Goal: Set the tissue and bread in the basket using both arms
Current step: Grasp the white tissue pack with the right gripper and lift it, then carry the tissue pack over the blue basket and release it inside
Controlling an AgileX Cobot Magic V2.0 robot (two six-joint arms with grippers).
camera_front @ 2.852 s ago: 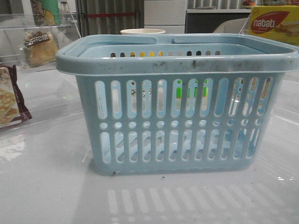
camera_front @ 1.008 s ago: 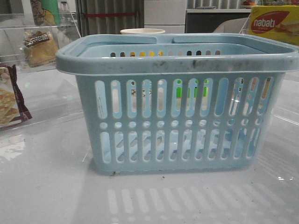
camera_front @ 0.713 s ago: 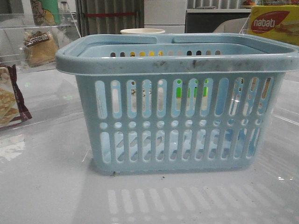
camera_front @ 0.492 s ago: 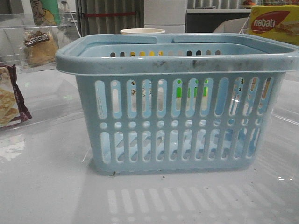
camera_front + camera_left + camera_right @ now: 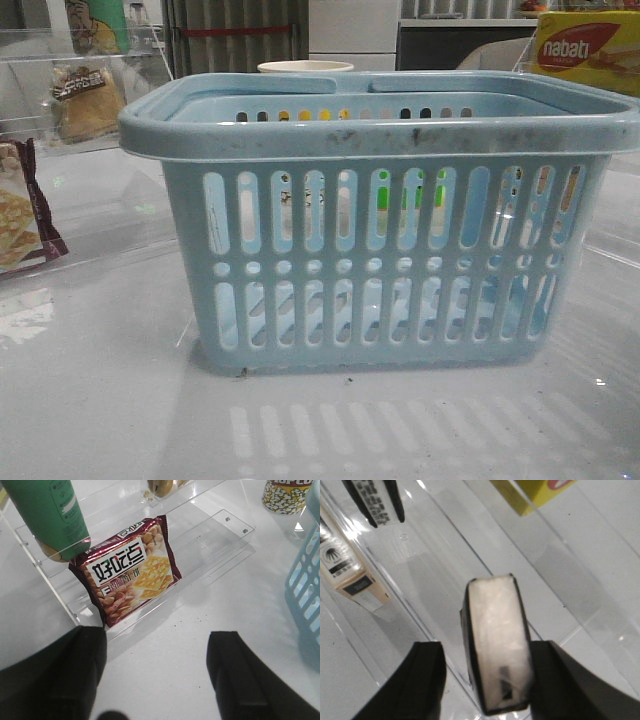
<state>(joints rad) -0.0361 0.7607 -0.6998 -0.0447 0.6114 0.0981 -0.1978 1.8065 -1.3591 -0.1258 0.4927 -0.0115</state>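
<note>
The light blue basket (image 5: 380,230) stands in the middle of the front view; its corner shows in the left wrist view (image 5: 306,580). The bread (image 5: 85,100) leans in a clear shelf at the far left. The tissue (image 5: 497,645) stands on edge in a clear tray, its white band facing the camera. My right gripper (image 5: 487,652) is open around it: one finger touches its side, the other stands a little apart. My left gripper (image 5: 157,640) is open and empty above the white table, short of the maroon cracker packet (image 5: 130,572). Neither gripper shows in the front view.
A green bottle (image 5: 47,515) and a popcorn cup (image 5: 287,495) stand near the cracker packet's clear shelf (image 5: 210,545). The yellow nabati box (image 5: 585,50) is at the far right, also in the right wrist view (image 5: 535,492). A paper cup (image 5: 305,68) stands behind the basket.
</note>
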